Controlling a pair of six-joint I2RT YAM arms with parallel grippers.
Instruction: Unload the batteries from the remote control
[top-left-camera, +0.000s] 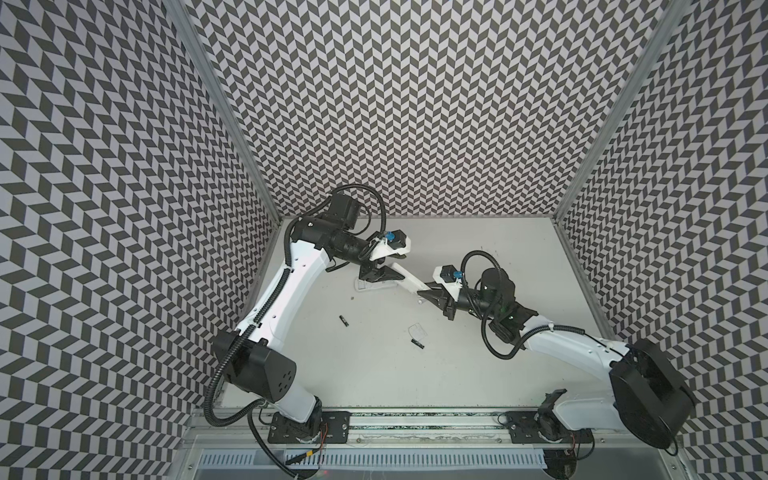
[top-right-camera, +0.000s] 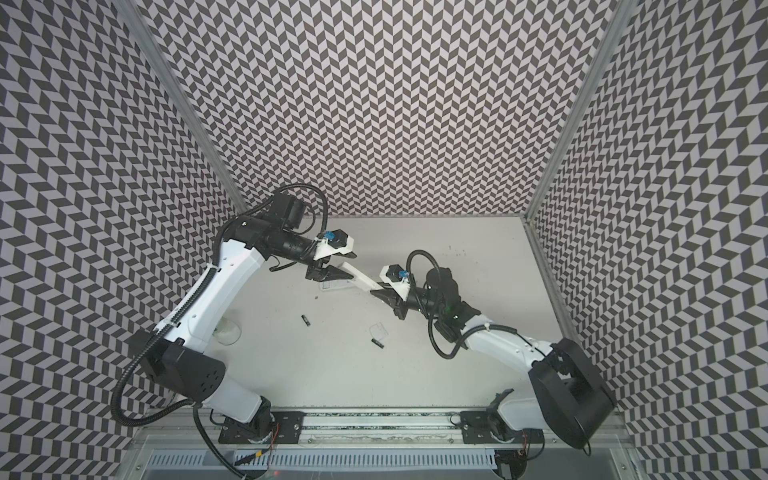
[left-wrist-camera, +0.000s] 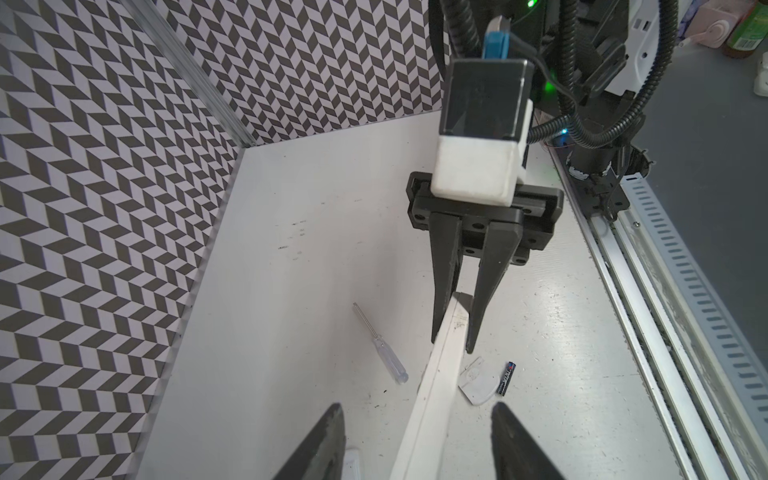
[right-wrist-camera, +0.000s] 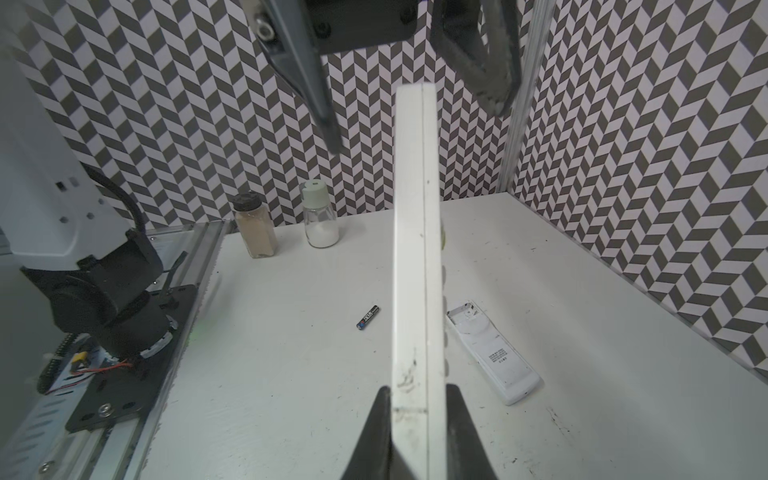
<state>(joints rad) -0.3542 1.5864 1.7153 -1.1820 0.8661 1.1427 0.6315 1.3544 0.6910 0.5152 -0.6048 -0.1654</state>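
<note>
My right gripper (right-wrist-camera: 417, 390) clamps the remote (right-wrist-camera: 415, 249); my left gripper (right-wrist-camera: 415, 124), jaws apart astride it, could wrench it loose shutting off-centre.

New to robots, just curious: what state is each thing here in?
Long white plastic remote: lifted, on edge.
Right hand: shut on its end.
Left hand: open, astride the other end.
Second white remote: flat, battery bay uncovered.
Two black cylinder batteries: lying loose.
Clear plastic cover: detached, flat.
Clear-handled screwdriver: lying idle.
Two glass jars: upright, capped.
</note>
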